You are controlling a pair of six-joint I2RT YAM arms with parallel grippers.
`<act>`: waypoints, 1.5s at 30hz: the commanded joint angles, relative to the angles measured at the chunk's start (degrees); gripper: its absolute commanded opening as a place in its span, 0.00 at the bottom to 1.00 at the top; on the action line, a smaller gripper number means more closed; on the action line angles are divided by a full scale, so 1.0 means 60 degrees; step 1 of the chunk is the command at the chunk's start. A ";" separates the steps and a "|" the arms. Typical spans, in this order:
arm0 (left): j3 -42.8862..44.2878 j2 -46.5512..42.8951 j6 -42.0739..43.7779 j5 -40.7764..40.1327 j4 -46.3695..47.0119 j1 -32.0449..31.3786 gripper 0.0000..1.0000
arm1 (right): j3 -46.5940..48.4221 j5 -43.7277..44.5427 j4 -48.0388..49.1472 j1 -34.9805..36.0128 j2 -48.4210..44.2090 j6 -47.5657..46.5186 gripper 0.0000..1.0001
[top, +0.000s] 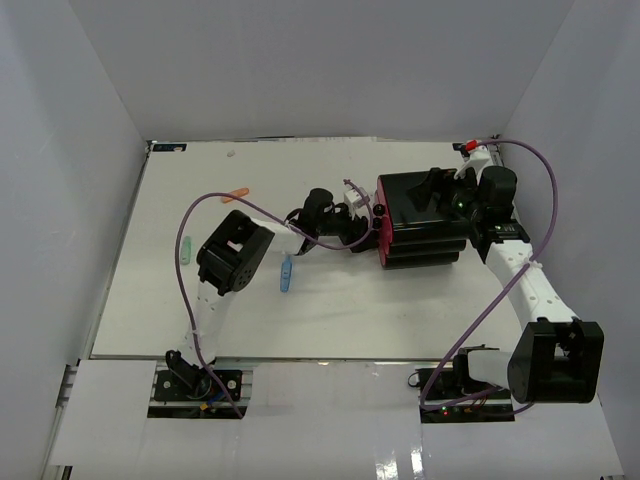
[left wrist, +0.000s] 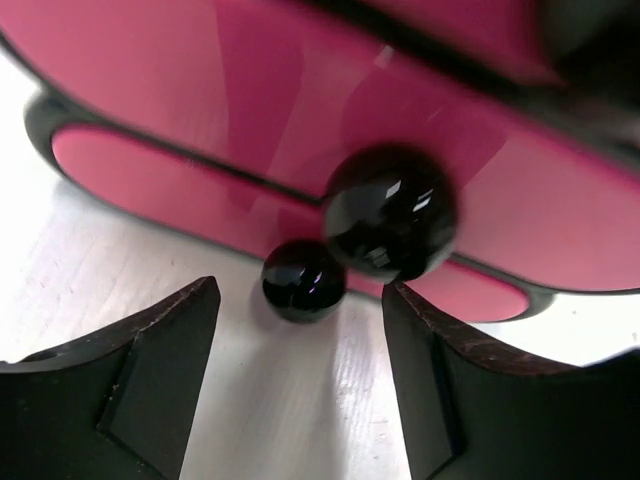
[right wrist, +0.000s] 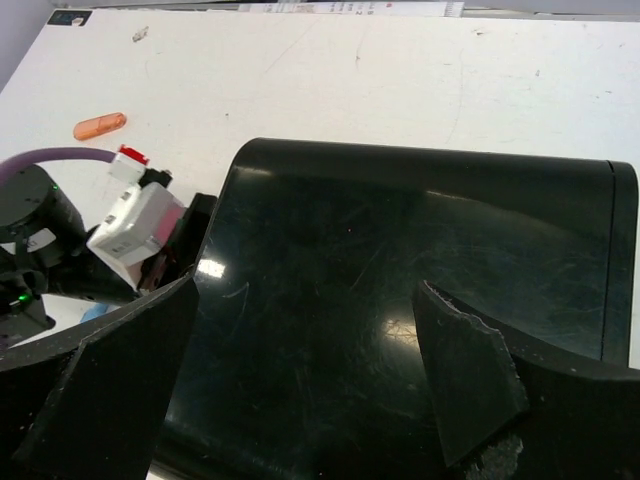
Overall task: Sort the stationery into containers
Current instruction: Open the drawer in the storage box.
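My left gripper [left wrist: 300,325] is filling the bottom of its own view, its black fingers [left wrist: 150,370] standing apart and clamping nothing. The white table [top: 350,310] is carrying everything. At its far right the black three-tier cabinet [top: 420,225] is sitting, and my right gripper [right wrist: 308,290] is hovering over its glossy top with the jaws spread wide and empty; I cannot tell whether the pads are touching the top. The magenta drawers [left wrist: 200,100] are facing my left wrist camera, all looking pushed in. The smaller round knob is lying between my left fingers, and a larger knob is showing above the right one. The stationery is lying loose on the table, well apart from the cabinet: a light-blue piece [top: 286,273], a green piece [top: 185,250] and an orange piece [top: 236,195].
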 commanded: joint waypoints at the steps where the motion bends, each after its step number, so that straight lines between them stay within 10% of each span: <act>1: 0.0289 0.0038 -0.0047 0.0241 0.0131 -0.0016 0.75 | -0.0007 -0.0032 0.0694 0.0074 0.0031 0.0142 0.93; 24: -0.1131 -0.0956 0.0158 0.0110 0.0702 0.0027 0.18 | -0.0227 0.0085 0.0783 0.0074 0.0046 0.0128 0.93; 45: -0.3168 -0.2656 0.0773 -0.0256 -0.0542 0.0862 0.42 | -0.0257 0.0012 0.0739 0.0074 -0.0057 0.0055 0.94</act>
